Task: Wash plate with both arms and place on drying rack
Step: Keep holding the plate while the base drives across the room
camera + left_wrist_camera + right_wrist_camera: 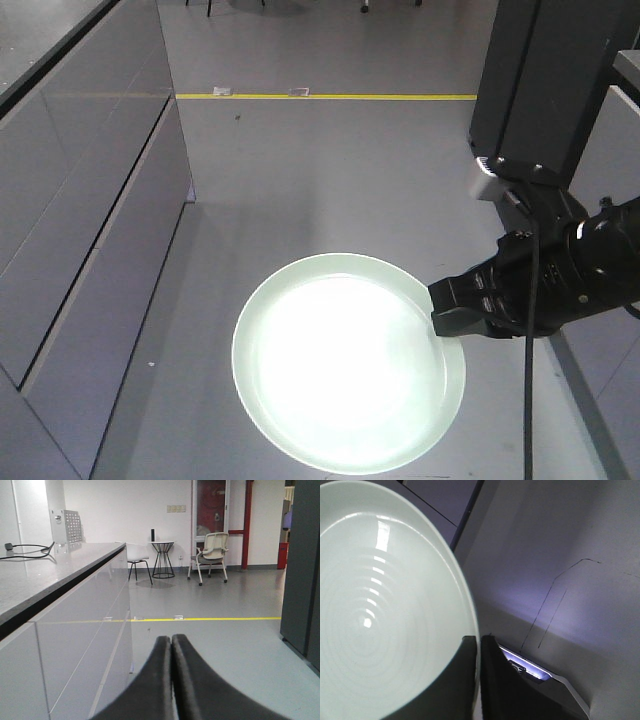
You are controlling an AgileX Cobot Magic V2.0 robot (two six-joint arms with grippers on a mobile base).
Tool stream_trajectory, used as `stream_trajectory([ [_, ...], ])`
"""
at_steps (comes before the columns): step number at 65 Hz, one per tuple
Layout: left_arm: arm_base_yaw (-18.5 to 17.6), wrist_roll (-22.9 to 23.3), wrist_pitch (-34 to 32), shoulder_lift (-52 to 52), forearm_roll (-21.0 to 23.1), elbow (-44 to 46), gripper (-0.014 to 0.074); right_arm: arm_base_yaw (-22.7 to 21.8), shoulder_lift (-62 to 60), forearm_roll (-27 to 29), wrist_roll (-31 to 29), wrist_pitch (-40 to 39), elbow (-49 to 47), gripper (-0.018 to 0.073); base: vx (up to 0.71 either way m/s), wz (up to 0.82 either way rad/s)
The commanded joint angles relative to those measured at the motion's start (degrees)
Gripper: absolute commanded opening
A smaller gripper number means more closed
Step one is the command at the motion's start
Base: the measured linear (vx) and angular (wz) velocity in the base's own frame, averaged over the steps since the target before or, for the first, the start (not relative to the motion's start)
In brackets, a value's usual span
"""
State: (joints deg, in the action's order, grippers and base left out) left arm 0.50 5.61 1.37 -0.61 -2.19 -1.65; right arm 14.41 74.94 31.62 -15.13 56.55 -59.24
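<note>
The black, blocky left claw (pixel 171 641) is pressed fully shut, its two fingers meeting with nothing between them. To its left runs a long pale grey cabinet (pixel 75 630) with a dark-edged counter top. Ahead of it lies grey floor (pixel 225 640) crossed by a thin yellow line (pixel 225 618).

The round, glossy pale mint-green plate (pixel 345 375) hangs over the floor just left of the black right claw (pixel 441 312). This claw is closed on the plate's right rim and pinches it at that one spot.

With a single edge grip, the carry likely calls for slow wrist motion and a level plate so it does not pivot or slip. The left claw would have to open before it could share the hold.

Glare whitens the plate's centre, so its surface cannot be judged. How deep the fingers bite is unclear. The drying rack appears in no view, and the left arm is absent from the front view.
</note>
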Motion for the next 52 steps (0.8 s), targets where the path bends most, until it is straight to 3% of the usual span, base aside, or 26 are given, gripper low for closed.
stream_trajectory([
  [1, -0.27, 0.41, -4.05, -0.88, 0.11, 1.59, -0.0006, 0.01, -1.69, 2.08, -0.59, -1.37, -1.54, -0.0001, 0.21, -0.07],
  [52, -0.27, 0.41, -4.05, -0.88, 0.11, 1.59, -0.0006, 0.01, -1.69, 2.08, -0.59, -1.37, -1.54, -0.0001, 0.18, -0.02],
])
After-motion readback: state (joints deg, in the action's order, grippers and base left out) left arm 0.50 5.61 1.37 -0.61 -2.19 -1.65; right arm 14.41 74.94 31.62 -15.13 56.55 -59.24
